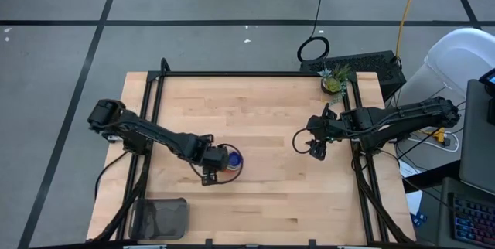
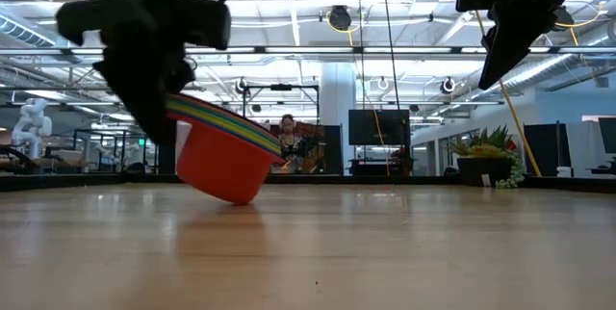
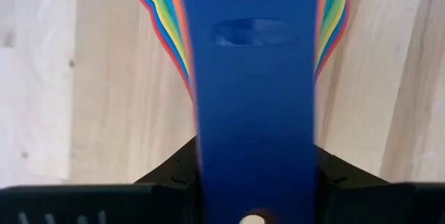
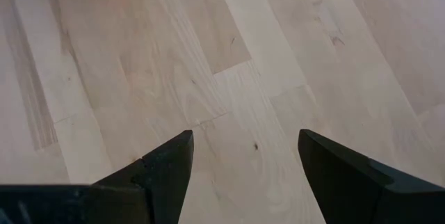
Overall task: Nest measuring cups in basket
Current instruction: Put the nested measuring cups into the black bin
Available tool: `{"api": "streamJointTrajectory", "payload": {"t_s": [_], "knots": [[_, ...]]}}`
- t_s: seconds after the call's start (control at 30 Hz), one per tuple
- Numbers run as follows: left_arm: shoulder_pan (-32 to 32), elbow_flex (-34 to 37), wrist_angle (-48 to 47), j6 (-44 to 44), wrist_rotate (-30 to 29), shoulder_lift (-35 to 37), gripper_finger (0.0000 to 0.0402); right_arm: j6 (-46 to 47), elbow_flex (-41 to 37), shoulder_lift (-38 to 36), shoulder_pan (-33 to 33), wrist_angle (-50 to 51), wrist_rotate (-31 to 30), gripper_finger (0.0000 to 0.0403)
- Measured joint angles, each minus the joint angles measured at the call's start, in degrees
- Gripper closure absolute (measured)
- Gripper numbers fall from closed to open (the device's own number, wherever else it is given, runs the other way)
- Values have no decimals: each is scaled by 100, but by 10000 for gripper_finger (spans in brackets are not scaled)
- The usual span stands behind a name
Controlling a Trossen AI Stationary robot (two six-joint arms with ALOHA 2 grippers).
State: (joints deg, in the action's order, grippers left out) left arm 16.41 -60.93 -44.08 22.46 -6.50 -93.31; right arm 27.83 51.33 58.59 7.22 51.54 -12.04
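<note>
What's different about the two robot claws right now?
The left gripper is closed on the handles of the stacked measuring cups; the right gripper holds nothing, its fingers spread apart. The left one is low at the table, tilting the stack; the right one hangs higher over bare wood. Both are dark two-finger claws on dark arms.

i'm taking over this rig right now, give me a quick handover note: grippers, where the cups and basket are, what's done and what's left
Left gripper: shut on the handles of the nested measuring cups, holding the stack tilted, its bottom edge at or just above the table mid-left.
Right gripper: open, empty, above bare wood on the right.
Basket: near-left corner, no cups visible in it.
Done: cups nested, red outermost.
Left: carry the stack to the basket and release it inside.
</note>
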Motion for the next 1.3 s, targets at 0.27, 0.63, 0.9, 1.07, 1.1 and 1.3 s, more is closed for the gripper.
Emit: {"api": "streamJointTrajectory", "payload": {"t_s": [0.27,0.63,0.9,1.07,1.1,1.3], "knots": [[432,444,-80,594,-75,180,263,58,0,0,0,-47,-3,149],[915,1230,113,1844,-472,1421,264,153,0,2,0,-62,3,149],[1532,1517,58,2703,-606,1601,264,225,0,0,0,-73,5,149],[1905,1526,9,3176,-881,1601,264,239,0,0,0,-73,5,149],[1982,1524,-15,3271,-908,1601,264,259,0,0,0,-73,6,149],[2473,1526,-294,4016,-1147,1604,264,299,0,0,0,-71,7,149]]}}
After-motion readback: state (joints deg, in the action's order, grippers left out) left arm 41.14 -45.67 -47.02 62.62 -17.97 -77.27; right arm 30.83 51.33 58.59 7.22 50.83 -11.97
